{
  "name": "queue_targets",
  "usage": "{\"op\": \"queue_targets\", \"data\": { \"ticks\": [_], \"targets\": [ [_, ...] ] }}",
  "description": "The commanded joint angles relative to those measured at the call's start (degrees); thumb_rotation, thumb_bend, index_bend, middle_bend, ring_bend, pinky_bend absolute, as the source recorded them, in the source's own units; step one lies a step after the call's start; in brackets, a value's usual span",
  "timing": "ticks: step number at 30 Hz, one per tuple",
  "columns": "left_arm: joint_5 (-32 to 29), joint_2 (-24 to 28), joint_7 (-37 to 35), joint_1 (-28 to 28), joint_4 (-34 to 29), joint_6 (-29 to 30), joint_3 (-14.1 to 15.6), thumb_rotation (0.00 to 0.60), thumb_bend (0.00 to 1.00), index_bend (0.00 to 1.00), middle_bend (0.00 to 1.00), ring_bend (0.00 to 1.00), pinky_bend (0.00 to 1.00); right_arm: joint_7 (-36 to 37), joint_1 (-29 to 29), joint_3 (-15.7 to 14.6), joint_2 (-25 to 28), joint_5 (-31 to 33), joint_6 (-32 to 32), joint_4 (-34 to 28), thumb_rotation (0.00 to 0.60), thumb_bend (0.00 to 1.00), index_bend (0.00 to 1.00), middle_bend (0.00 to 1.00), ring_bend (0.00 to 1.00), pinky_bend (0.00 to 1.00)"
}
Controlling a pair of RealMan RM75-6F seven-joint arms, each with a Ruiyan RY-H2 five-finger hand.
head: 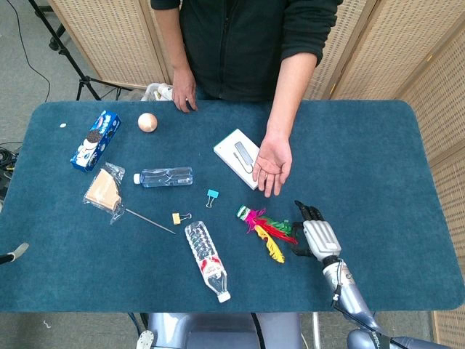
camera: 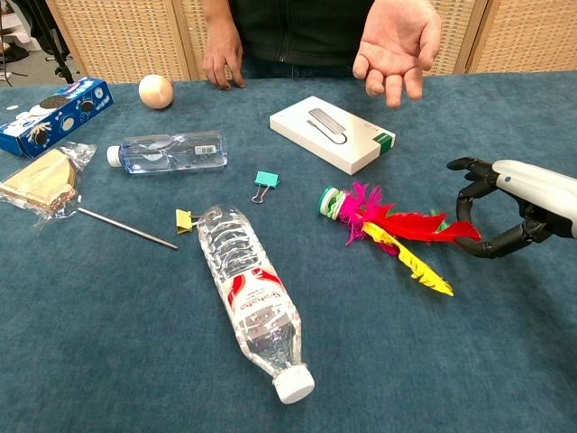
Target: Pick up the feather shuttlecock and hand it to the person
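Observation:
The feather shuttlecock [head: 263, 229] [camera: 388, 225] lies on the blue table [head: 378, 160], green base to the left and red, pink and yellow feathers fanning right. My right hand [head: 314, 234] [camera: 505, 212] sits at the feather ends, its dark fingers [camera: 471, 185] and thumb apart and curved around the tip of the red feather. Nothing is pinched between them. The person's open palm [head: 272, 163] [camera: 397, 41] hovers just beyond the shuttlecock, facing up. A grey sliver of my left hand [head: 13, 253] shows at the left edge, and its fingers are hidden.
A white box [head: 238, 155] [camera: 332, 133] lies between the shuttlecock and the person. A large water bottle [head: 207, 260] [camera: 252, 298] lies to the left, near a teal clip [camera: 265, 184] and a yellow clip [camera: 185, 219]. Further left are a small bottle [head: 166, 176], a metal rod, wrapped snacks and a ball.

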Motion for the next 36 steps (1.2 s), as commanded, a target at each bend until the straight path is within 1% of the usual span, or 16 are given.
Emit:
{"op": "queue_targets", "data": {
  "ticks": [1,4,8,9,11,17,20,23,27,28,31,33,36],
  "targets": [
    [-0.01,0.01,0.01,-0.01,-0.02,-0.02,0.00,0.600,0.00,0.00,0.00,0.00,0.00,0.01,-0.04,-0.13,-0.10,-0.03,0.28,-0.03,0.600,0.57,0.67,0.00,0.00,0.00],
    [-0.03,0.05,-0.06,-0.03,-0.05,-0.07,0.00,0.600,0.00,0.00,0.00,0.00,0.00,0.25,-0.25,-0.42,0.23,-0.53,0.76,-0.56,0.600,0.64,0.69,0.00,0.00,0.00],
    [-0.13,0.16,-0.40,-0.02,0.00,-0.15,-0.02,0.600,0.00,0.00,0.00,0.00,0.00,1.13,-1.12,-0.70,1.38,-2.98,3.25,-2.25,0.600,0.81,0.73,0.01,0.00,0.00],
    [-0.11,0.18,-0.46,-0.01,0.00,-0.13,-0.03,0.600,0.00,0.00,0.00,0.00,0.00,1.35,-1.33,-0.75,1.85,-3.65,3.86,-2.83,0.600,0.82,0.73,0.01,0.00,0.00],
    [-0.03,0.24,-0.63,0.02,-0.02,-0.07,-0.01,0.600,0.00,0.00,0.00,0.00,0.00,1.76,-1.81,-0.85,3.27,-5.17,5.16,-4.47,0.600,0.83,0.74,0.01,0.00,0.00],
    [0.23,0.49,-1.23,0.20,-0.10,0.27,0.03,0.600,0.00,0.00,0.00,0.00,0.00,3.42,-4.08,-0.97,10.46,-11.57,10.93,-11.73,0.600,0.83,0.74,0.01,0.00,0.00],
    [0.47,0.58,-1.28,0.27,-0.21,0.45,0.11,0.600,0.00,0.00,0.00,0.00,0.00,4.08,-4.62,-0.39,13.64,-14.11,13.03,-14.91,0.600,0.83,0.74,0.02,0.00,0.00],
    [0.70,0.70,-1.43,0.43,-0.40,0.87,0.12,0.600,0.00,0.00,0.00,0.00,0.00,5.01,-4.69,0.89,16.85,-15.02,14.03,-18.34,0.600,0.84,0.74,0.03,0.00,0.00],
    [0.73,0.84,-1.70,0.59,-0.49,1.24,0.03,0.600,0.00,0.00,0.00,0.00,0.00,4.39,-4.47,3.12,20.48,-15.53,15.39,-22.37,0.600,0.85,0.74,0.03,0.00,0.00],
    [0.67,0.88,-1.81,0.56,-0.50,1.12,0.02,0.600,0.00,0.00,0.00,0.00,0.00,3.69,-4.12,4.51,21.69,-15.66,16.09,-24.02,0.600,0.85,0.75,0.03,0.00,0.00],
    [0.68,0.95,-1.86,0.49,-0.51,0.92,0.06,0.600,0.00,0.00,0.00,0.00,0.00,1.63,-3.31,6.50,23.68,-14.20,16.06,-27.10,0.600,0.85,0.75,0.03,0.00,0.00],
    [0.82,1.00,-1.91,0.52,-0.55,1.00,0.10,0.600,0.00,0.00,0.00,0.00,0.00,-0.33,-2.35,8.34,24.75,-12.83,16.09,-29.04,0.600,0.85,0.75,0.03,0.00,0.00],
    [0.82,1.11,-2.29,0.63,-0.52,1.17,0.07,0.600,0.00,0.00,0.00,0.00,0.00,-3.40,-0.76,10.66,25.90,-9.80,15.59,-31.58,0.600,0.85,0.75,0.03,0.00,0.00]
  ]
}}
